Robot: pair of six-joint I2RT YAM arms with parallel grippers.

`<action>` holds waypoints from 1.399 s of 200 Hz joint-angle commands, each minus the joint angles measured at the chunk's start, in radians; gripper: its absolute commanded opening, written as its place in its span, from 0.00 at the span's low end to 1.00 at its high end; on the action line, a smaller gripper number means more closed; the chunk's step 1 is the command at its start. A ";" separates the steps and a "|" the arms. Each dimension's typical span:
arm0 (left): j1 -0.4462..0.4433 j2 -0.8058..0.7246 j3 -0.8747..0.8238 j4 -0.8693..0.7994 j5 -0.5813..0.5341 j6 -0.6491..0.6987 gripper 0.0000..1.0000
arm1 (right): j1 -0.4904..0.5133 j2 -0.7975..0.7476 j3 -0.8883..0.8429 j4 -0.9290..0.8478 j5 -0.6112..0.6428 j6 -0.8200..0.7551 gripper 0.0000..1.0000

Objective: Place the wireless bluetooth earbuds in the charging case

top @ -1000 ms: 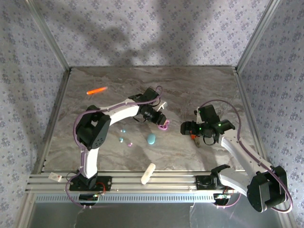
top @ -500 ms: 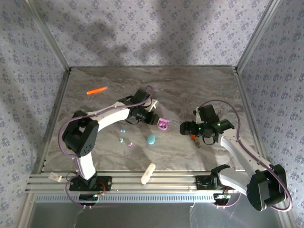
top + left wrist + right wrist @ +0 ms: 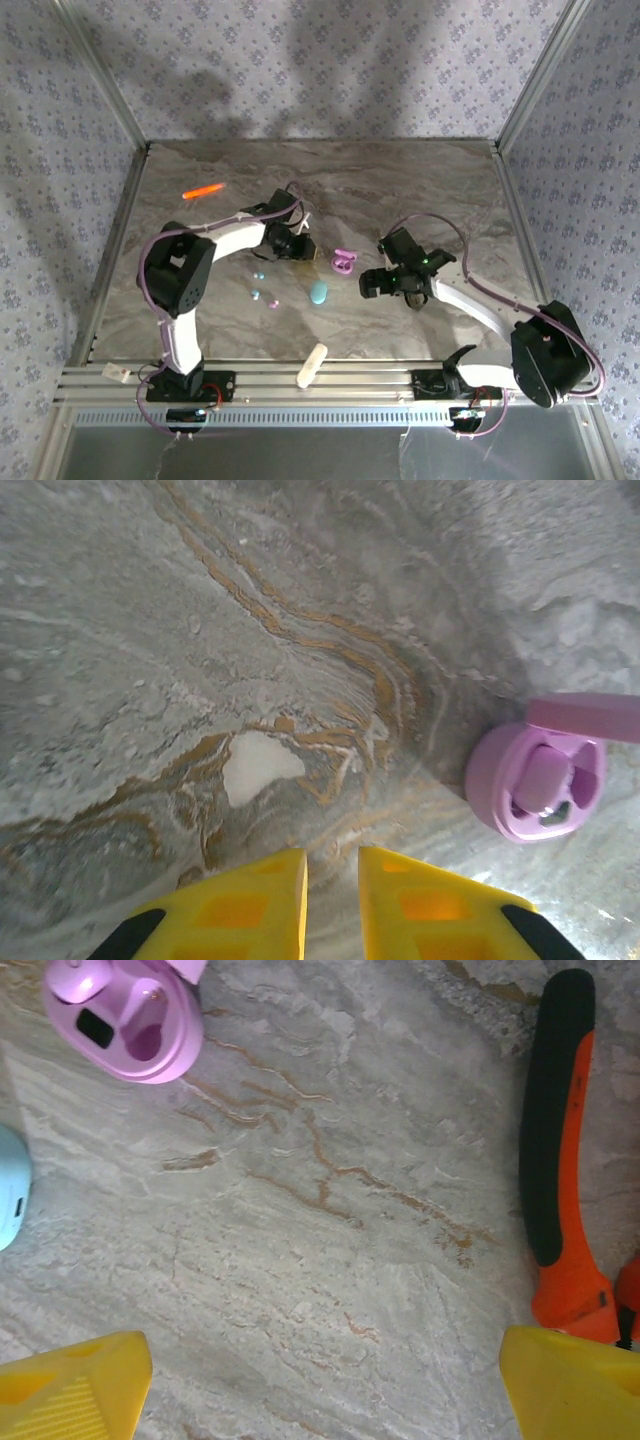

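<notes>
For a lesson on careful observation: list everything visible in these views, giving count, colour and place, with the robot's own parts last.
open charging case: 1, pink-lilac, table middle
seated earbud: 1, pink, inside the open case
oval case: 1, light teal, just nearer than the pink case
loose earbuds: 3, teal and pink, left of the teal case
pen-like stick: 1, orange, far left
handled tool: 1, orange and black, by the right gripper
cylinder: 1, white, near rail, middle
small block: 1, white, near rail, left end
table: 1, grey marble
left gripper: 1, yellow fingers, narrow gap, empty
right gripper: 1, yellow fingers, wide open, empty
</notes>
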 commanded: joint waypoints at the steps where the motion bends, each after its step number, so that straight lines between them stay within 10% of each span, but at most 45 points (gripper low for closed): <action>1: -0.018 0.039 0.052 -0.018 0.044 -0.005 0.20 | 0.005 0.000 0.037 0.000 0.049 0.038 0.92; 192: -0.152 0.057 0.047 -0.025 0.049 -0.045 0.17 | -0.034 -0.073 0.011 -0.051 0.059 0.045 0.92; 280: -0.147 -0.190 -0.067 -0.059 -0.088 -0.098 0.28 | -0.030 -0.122 0.031 -0.045 0.006 0.048 0.92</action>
